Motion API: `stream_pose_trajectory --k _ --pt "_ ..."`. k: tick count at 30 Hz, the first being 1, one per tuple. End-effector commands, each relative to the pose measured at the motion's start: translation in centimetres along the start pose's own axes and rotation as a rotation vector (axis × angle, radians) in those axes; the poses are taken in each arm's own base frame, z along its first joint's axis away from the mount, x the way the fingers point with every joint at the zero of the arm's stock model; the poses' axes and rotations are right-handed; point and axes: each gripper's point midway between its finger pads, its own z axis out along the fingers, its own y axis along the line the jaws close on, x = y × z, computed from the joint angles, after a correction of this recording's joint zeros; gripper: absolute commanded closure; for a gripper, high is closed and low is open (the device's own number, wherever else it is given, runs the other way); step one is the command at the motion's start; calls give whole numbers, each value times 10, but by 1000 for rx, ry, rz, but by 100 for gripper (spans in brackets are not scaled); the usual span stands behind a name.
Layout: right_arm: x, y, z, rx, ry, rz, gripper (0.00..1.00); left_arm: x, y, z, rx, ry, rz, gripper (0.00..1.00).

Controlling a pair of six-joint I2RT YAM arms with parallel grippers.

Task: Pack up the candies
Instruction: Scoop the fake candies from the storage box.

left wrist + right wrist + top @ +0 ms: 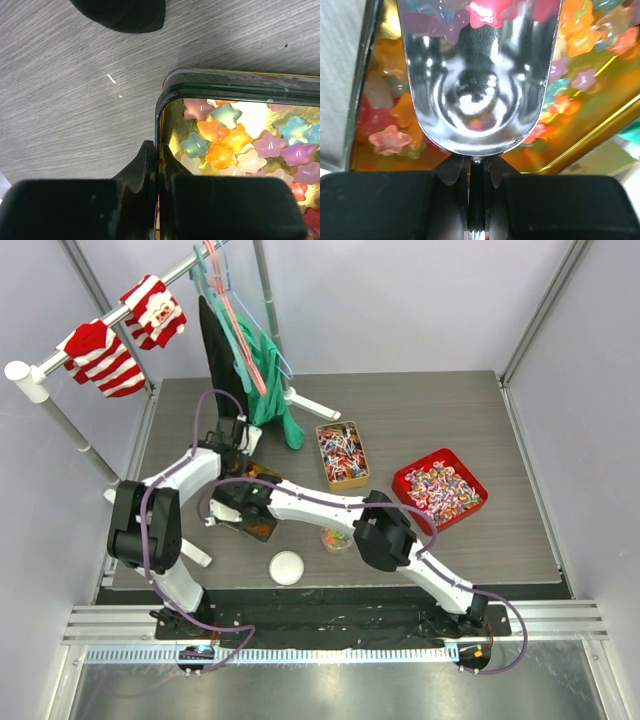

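Your right gripper (476,172) clamps the scoop (475,100) by its handle. The bowl runs straight up-frame, star candies (487,12) at its top lip. Left gripper (157,165) pinches the tin (165,95) rim, lower centre.

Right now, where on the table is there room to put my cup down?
The table is bare behind the gold tin and red tray, and at the near right corner. The left is crowded: left arm and right arm meet over the star candy tin, by the jar and white lid.
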Motion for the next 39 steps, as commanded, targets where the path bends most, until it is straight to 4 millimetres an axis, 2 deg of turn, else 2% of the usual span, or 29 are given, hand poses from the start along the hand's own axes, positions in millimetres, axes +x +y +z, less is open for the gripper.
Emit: stream_pose_trajectory --k 1,2,6,8,9,12,19,23,28,30,35,39 --pt "-23 12 -23 -193 -192 107 99 -48 16 -17 -55 -165 -57 100" --pt "-22 3 -30 -181 -207 123 99 -47 17 -17 -57 -164 -58 100" --pt "7 -26 -34 -72 -136 112 99 -47 18 -16 -60 -162 -61 100" --pt "17 -38 -36 -8 -103 64 99 -47 18 -16 -60 -162 -61 100" --pt "30 -47 -38 53 -49 41 99 -47 19 -15 -62 -160 -60 100" --pt "48 -68 -45 164 22 -30 99 -47 19 -15 -61 -162 -63 100" --pt "62 -110 -63 339 110 -138 99 -47 18 -15 -57 -161 -63 100" --pt "72 -119 -64 387 186 -225 99 -46 19 -15 -58 -159 -64 100" --pt "84 -116 -61 398 285 -342 99 -46 19 -15 -58 -160 -65 100" --pt "91 -121 -64 426 343 -387 99 -46 20 -15 -57 -160 -66 100" --pt "90 -128 -70 471 408 -477 99 -47 20 -16 -55 -166 -69 100" --pt "79 -115 -62 455 408 -530 99 -47 19 -16 -52 -166 -70 100"
